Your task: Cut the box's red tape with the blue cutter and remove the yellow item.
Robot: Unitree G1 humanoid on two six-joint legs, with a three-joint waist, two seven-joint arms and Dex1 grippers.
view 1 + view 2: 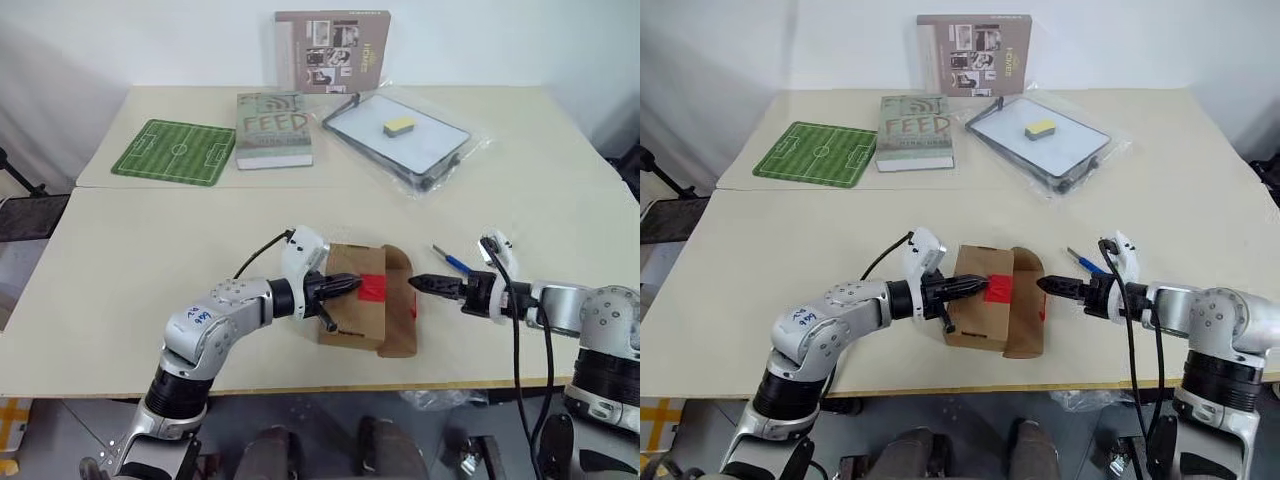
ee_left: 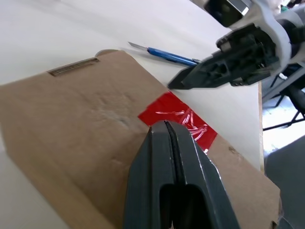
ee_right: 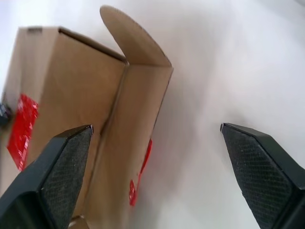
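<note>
Two pale tables [image 1: 140, 270] abut before a white wall [image 1: 120, 40].

Table [image 1: 150, 260]: pale cream top, apparently 2 sections butted together along a seam running across. Near section, front edge: 1 cardboard box [image 1: 350, 310], brown, lying flat with a flap open to the right and red tape [image 1: 373, 288] on its top; 1 blue cutter [image 1: 455, 262] just right of the box, apart from it. Far section: 1 green football-pitch mat [image 1: 175, 152] at left; 1 grey-green book [image 1: 272, 130] beside it; 1 flat dark-framed board in clear plastic wrap [image 1: 430, 150] at right, possibly a whiteboard.
</note>
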